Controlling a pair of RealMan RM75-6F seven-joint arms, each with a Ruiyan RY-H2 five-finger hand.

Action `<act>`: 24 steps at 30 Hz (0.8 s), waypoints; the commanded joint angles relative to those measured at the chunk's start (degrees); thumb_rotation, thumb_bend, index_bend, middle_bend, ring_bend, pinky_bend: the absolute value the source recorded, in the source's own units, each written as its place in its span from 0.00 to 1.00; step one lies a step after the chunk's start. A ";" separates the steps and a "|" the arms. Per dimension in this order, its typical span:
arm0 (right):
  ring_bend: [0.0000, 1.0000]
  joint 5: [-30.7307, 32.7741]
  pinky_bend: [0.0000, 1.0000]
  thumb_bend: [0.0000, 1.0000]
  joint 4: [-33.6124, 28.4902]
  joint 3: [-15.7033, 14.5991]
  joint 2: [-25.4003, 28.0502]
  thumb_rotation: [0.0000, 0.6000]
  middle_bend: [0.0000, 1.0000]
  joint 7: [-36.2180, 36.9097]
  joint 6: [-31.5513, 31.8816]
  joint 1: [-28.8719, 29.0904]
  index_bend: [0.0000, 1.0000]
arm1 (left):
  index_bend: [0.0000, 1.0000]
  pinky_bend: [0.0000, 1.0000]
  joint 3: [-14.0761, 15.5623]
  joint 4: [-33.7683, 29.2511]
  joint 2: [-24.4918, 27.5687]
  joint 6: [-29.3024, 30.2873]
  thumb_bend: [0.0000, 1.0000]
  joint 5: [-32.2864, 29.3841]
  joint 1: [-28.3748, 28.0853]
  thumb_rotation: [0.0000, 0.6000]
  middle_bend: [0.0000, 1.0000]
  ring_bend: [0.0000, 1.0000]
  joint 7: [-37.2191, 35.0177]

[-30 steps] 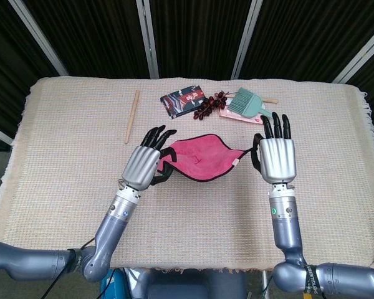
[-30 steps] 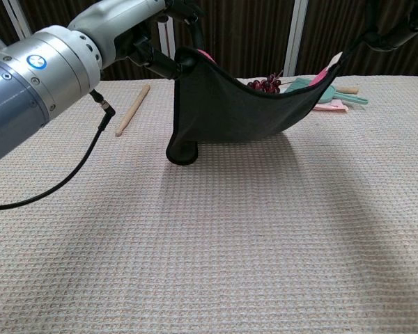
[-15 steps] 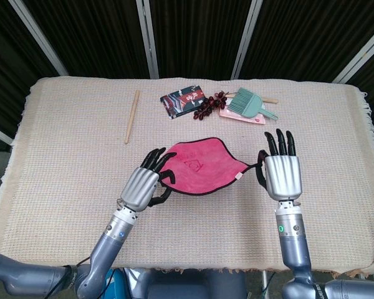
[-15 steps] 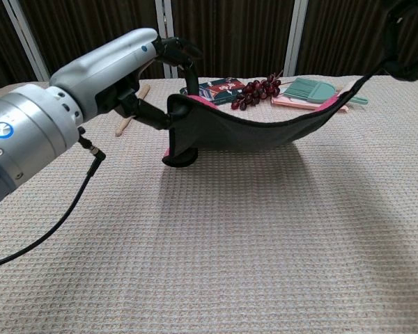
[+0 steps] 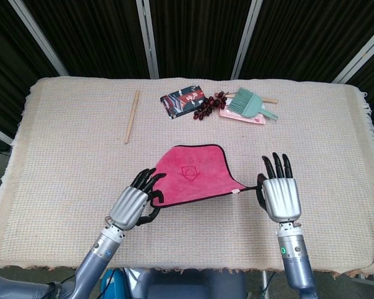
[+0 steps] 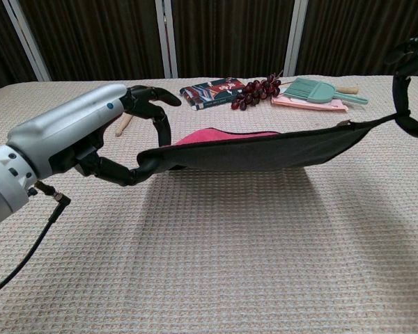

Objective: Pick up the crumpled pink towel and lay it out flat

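fingers: left hand (image 5: pixel 132 207) pinches the near left corner of the pink towel (image 5: pixel 193 174) between thumb and a finger, the rest of its fingers fanned out above; right hand (image 5: pixel 279 194) has its thumb hooked at the near right corner, other fingers straight and slightly apart, exact pinch hard to see.
towel: stretched between both hands and held off the table (image 5: pixel 62 162) along its near edge, pink face up, dark underside showing in the chest view (image 6: pixel 265 149); far part seems to rest on the cloth, contact unclear.
left room: bare woven cloth out to the wooden stick (image 5: pixel 131 116), well apart.
far side: packet (image 5: pixel 183 103), grapes (image 5: pixel 209 106), teal brush (image 5: pixel 251 104) near the back edge, clear of the towel.
right room: bare cloth to the fringed edge.
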 commanded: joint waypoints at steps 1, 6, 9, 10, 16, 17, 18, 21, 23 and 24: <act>0.02 -0.74 0.00 0.56 -0.26 -0.74 -0.02 1.00 0.18 -0.54 -0.20 -0.89 0.63 | 0.62 0.00 0.82 0.02 -0.08 -0.20 0.53 1.03 1.00 1.00 0.11 0.00 -0.17; 0.02 -2.72 0.00 0.56 -0.75 -2.89 -0.05 1.00 0.18 -0.69 -0.50 -2.84 0.63 | 0.62 0.00 2.84 0.54 -0.10 -0.53 0.53 2.78 2.99 1.00 0.11 0.00 -0.42; 0.02 -4.04 0.00 0.56 -0.33 -3.64 -0.25 1.00 0.18 -0.71 -0.46 -3.59 0.63 | 0.62 0.00 3.32 0.93 -0.09 -0.61 0.53 3.47 3.71 1.00 0.11 0.00 -0.76; 0.02 -4.28 0.00 0.56 -0.23 -3.79 -0.32 1.00 0.18 -0.72 -0.50 -3.78 0.63 | 0.62 0.00 3.43 1.05 -0.09 -0.67 0.53 3.65 3.90 1.00 0.11 0.00 -0.83; 0.02 -5.56 0.00 0.56 0.60 -4.67 -0.89 1.00 0.18 -0.59 -1.19 -5.38 0.63 | 0.62 0.00 4.38 1.87 -0.17 -1.35 0.53 5.03 5.42 1.00 0.11 0.00 -1.45; 0.02 -5.83 0.00 0.56 0.81 -4.89 -1.04 1.00 0.18 -0.59 -1.40 -5.70 0.63 | 0.62 0.00 4.51 2.01 -0.23 -1.53 0.53 5.29 5.70 1.00 0.11 0.00 -1.56; 0.02 -6.00 0.00 0.56 0.95 -5.05 -1.16 1.00 0.18 -0.65 -1.55 -5.95 0.63 | 0.62 0.00 4.60 2.11 -0.29 -1.66 0.53 5.48 5.92 1.00 0.11 0.00 -1.64; 0.02 -6.47 0.00 0.56 1.37 -5.61 -1.64 1.00 0.18 -0.77 -2.10 -6.78 0.63 | 0.62 0.00 4.86 2.54 -0.58 -2.12 0.53 5.95 6.62 1.00 0.11 0.00 -1.83; 0.02 -6.73 0.00 0.56 1.77 -5.94 -1.92 1.00 0.18 -0.88 -2.50 -7.23 0.63 | 0.62 0.00 5.01 2.94 -0.81 -2.49 0.53 6.17 6.99 1.00 0.11 0.00 -1.82; 0.02 -6.83 0.00 0.56 2.12 -6.12 -2.15 1.00 0.18 -1.03 -2.80 -7.49 0.63 | 0.62 0.00 5.08 3.25 -1.04 -2.76 0.53 6.26 7.22 1.00 0.11 0.00 -1.78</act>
